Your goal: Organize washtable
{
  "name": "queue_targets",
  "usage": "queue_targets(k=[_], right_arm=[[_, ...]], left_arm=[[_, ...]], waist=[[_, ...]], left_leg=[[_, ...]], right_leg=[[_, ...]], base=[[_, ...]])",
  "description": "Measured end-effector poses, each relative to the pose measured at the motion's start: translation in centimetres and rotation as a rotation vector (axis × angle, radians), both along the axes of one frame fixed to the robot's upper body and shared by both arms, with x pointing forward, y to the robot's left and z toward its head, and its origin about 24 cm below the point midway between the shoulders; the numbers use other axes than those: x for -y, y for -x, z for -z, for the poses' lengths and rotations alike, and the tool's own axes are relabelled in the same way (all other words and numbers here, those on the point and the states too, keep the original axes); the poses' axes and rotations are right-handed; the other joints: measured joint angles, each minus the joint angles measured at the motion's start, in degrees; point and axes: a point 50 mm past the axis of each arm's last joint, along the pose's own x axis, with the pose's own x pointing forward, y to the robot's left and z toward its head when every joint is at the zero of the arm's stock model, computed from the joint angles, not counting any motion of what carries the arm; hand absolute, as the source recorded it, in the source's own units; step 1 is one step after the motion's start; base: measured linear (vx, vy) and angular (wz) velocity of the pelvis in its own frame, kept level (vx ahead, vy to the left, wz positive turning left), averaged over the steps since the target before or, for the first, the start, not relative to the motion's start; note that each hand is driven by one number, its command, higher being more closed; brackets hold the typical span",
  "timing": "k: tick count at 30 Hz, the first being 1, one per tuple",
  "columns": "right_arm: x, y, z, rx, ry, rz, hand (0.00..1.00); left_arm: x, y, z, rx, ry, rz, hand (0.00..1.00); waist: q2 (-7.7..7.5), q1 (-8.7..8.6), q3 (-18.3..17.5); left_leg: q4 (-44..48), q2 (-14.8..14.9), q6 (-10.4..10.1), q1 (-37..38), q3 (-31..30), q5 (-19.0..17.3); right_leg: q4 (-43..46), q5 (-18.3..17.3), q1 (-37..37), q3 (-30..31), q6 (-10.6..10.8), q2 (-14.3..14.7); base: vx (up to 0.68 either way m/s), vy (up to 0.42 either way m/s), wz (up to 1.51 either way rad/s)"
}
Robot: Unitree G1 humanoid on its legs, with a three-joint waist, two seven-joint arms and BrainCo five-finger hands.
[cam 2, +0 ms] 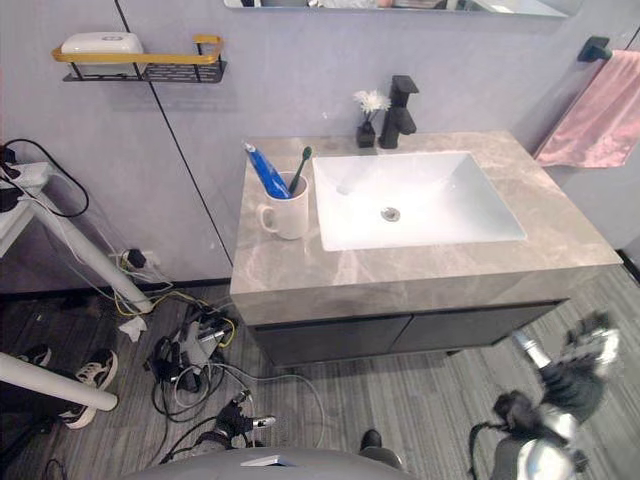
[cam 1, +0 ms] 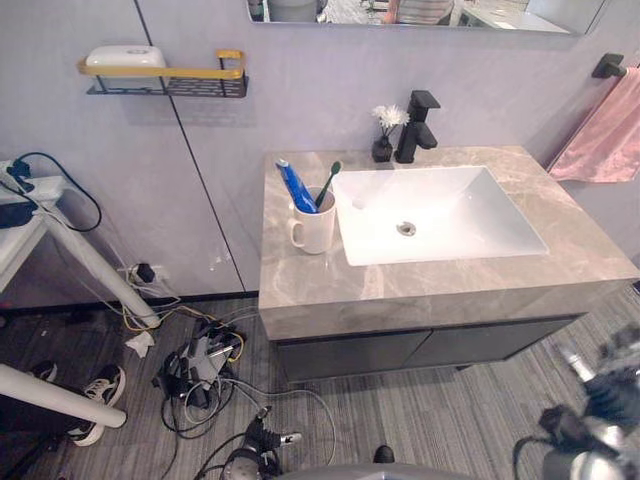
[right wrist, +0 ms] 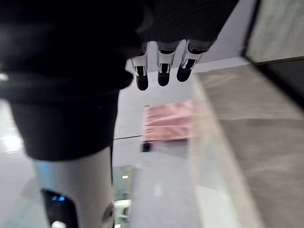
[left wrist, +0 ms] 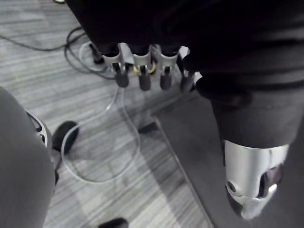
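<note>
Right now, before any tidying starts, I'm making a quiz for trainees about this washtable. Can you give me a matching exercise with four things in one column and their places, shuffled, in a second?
Things
1. white mug
2. pink towel
3. white container
4. small flower vase

Places
A. on the wall shelf
B. beside the black faucet, at the back of the counter
C. on the counter, left of the sink
D. hanging from the wall bar, right of the counter

Pairs: 1-C, 2-D, 3-A, 4-B

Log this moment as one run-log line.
left hand: open, empty, over floor | right hand: open, empty, near counter | mug: upright on counter left of sink, toothbrush and tube inside
</note>
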Motion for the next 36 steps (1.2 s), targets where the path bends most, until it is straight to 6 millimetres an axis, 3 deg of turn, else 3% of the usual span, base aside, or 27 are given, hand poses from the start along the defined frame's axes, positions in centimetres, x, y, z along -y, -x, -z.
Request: queue_targets(k=[5,7,13,18,23,25,29,31,35,36], right_arm=[[-2.2,1.1,6.0,-0.336,-0.046,-0.088,0.0],[-3.0,2.4,9.4,-0.52,-0.09,-0.11,0.0],[-4.7,6.0,16.6,-0.909,-0.274,-0.143,0.0],[-4.3,10.9,18.7,-1.092,-0.458,-0.03,0.0],[-4.8,11.9,18.9,-1.075,-0.552,0.006,0.0],[-4.8,11.3,18.9,-1.064,-0.545,-0.009,0.0],[-4.6,9.8,18.8,-1.057,-0.483,-0.09,0.0],[-4.8,9.1,18.8,-1.057,-0.462,-0.138,0.0],[-4.5,9.0,18.7,-1.056,-0.435,-0.173,0.0],[-4.5,9.0,18.7,-1.058,-0.433,-0.181,0.0]], left_arm=[[0.4,-0.6,-0.1,0.01,-0.03,0.07,0.0],[0.8,-1.1,-0.1,0.022,-0.045,0.113,0.0],[1.4,-1.9,-0.2,0.026,-0.054,0.156,0.0],[0.2,-2.1,-0.2,0.021,-0.04,0.068,0.0],[-3.8,-0.6,0.2,-0.003,0.119,-0.502,0.0],[-4.4,-1.5,-0.4,0.069,0.199,-0.661,0.0],[-5.0,-6.3,-5.1,0.437,0.417,-0.832,0.0],[-6.2,-9.0,-9.5,0.714,0.5,-0.857,0.0],[-8.3,-10.7,-15.7,1.057,0.547,-0.889,0.0],[-8.3,-11.1,-18.3,1.175,0.567,-0.856,0.0]], waist=[[0.32,0.62,1.3],[0.41,1.46,1.76],[2.07,2.07,3.32],[2.45,3.5,3.89],[1.97,3.63,4.32],[1.98,3.95,4.25],[2.09,4.9,4.15],[2.12,4.91,3.98],[2.79,4.73,3.04],[2.85,4.78,2.99]], left_leg=[[0.0,-0.11,0.04,1.24,0.26,-0.09],[0.0,-0.17,0.05,1.18,-0.01,-0.09],[0.0,-0.71,0.43,1.33,-0.84,-0.35],[0.0,-1.06,0.69,1.97,-1.5,-0.76],[0.0,-1.05,0.11,3.34,-2.58,-1.33],[0.0,-1.06,-0.11,3.62,-2.92,-1.51],[0.01,-1.02,-0.23,3.25,-4.01,-1.58],[0.02,-0.97,-0.48,3.51,-4.6,-1.74],[0.09,-0.94,-0.36,4.06,-4.54,-1.6],[0.56,-0.93,-0.37,4.27,-4.54,-1.6]], right_leg=[[1.03,-0.65,0.82,0.16,-0.5,-0.13],[0.85,-0.93,1.12,-0.35,-0.96,-0.17],[-1.25,-0.92,2.81,-0.65,-0.98,-0.14],[-2.73,-0.92,4.59,-0.94,-0.98,-0.13],[-3.3,-0.92,6.85,-2.28,-0.97,-0.07],[-3.24,-0.93,7.21,-2.44,-0.96,-0.06],[-3.13,-1.38,7.45,-3.52,-1.01,0.0],[-3.12,-1.73,8.16,-3.91,-1.0,0.15],[-3.14,-1.47,8.55,-3.81,-0.61,0.23],[-3.14,-1.46,8.67,-3.77,-0.59,0.24]], base=[[-0.02,0.008,-0.01],[-0.03,0.015,0.09],[0.0,0.023,0.07],[0.04,0.014,0.08],[0.07,-0.023,0.1],[0.07,-0.026,0.06],[0.07,-0.024,0.12],[0.09,-0.028,0.12],[0.1,-0.019,-0.03],[0.09,-0.006,-0.05]])
